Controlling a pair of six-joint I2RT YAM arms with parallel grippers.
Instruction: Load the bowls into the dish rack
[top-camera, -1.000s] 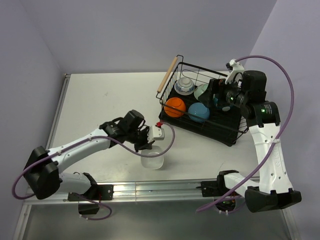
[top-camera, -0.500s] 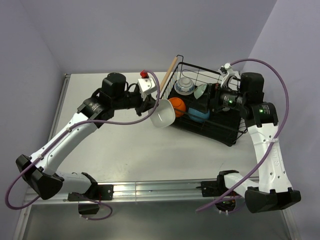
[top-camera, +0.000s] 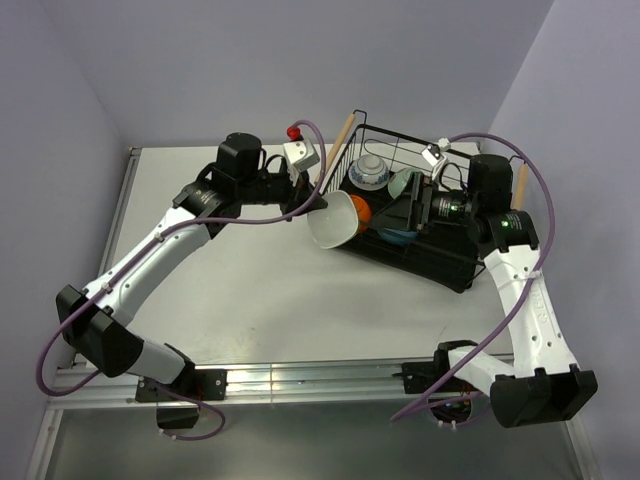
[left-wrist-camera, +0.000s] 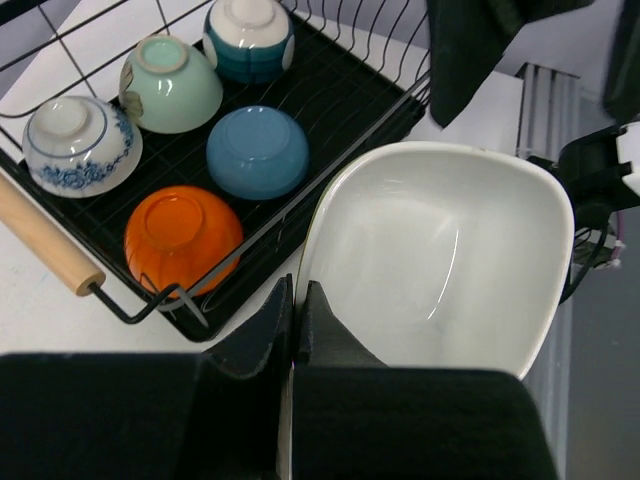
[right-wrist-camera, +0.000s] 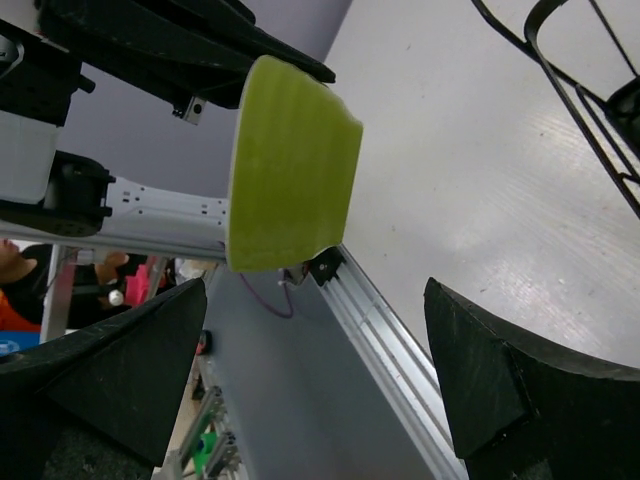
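Left pincer (left-wrist-camera: 295, 320) pinches the squarish white bowl (left-wrist-camera: 440, 270) by its rim, tilted high by the dish rack (left-wrist-camera: 350, 110) edge for handing to the right pincer; right pincer (right-wrist-camera: 315, 300) hangs spread.

The squarish bowl (left-wrist-camera: 440, 260) in the left gripper (left-wrist-camera: 296, 315) is glossy white inside, but from the right wrist cam its outside is a faintly ribbed yellow-green, go figure. Just past the gripper's black fingers (left-wrist-camera: 250, 345), the dish rack (left-wrist-camera: 350, 110) is black wire with a pale wood handle (left-wrist-camera: 45, 235). The bowls in it run orange bowl (left-wrist-camera: 183, 232) closest, then plain blue bowl (left-wrist-camera: 258, 150), a floral bowl (left-wrist-camera: 68, 135) in white with blue print, mint green bowl, and farthest a white-and-dark-teal bowl (left-wrist-camera: 248, 35).
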